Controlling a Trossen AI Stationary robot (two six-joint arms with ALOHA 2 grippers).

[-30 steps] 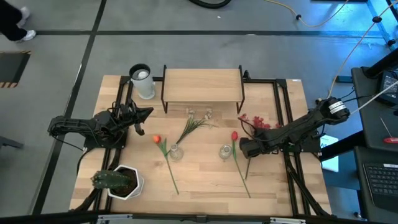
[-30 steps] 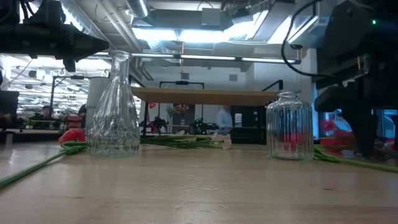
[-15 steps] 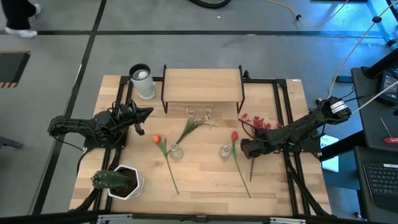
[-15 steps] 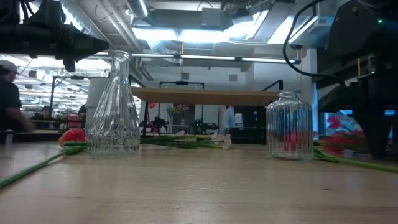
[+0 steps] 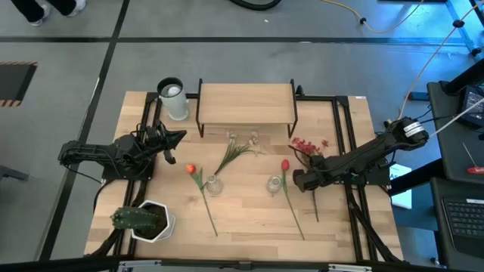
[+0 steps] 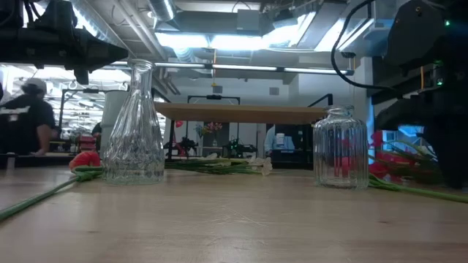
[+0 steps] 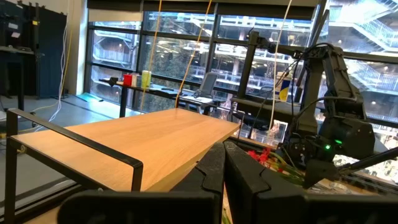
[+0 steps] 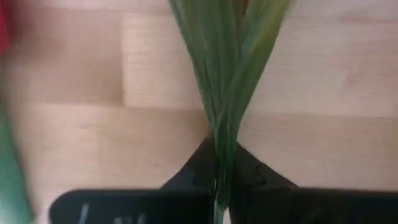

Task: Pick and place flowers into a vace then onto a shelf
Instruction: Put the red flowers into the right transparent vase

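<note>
Right tool (image 5: 296, 180) pinches the red-blossom spray's (image 5: 308, 145) stems, left tool (image 5: 180, 137) pressed together idle, both vases empty, shelf (image 5: 246, 103) bare beyond.

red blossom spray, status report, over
Right gripper shut on red blossom spray, stems pinched, beside the ribbed jar. Left gripper shut, empty, parked near the shelf. Red tulip lies alongside.

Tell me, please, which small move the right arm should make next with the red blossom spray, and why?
Probably lift it a little, then carry it toward the round glass jar. The right claw is shut on the green stems of the red blossom spray, which lies low over the table, beside the jar. The left claw waits near the shelf.
</note>
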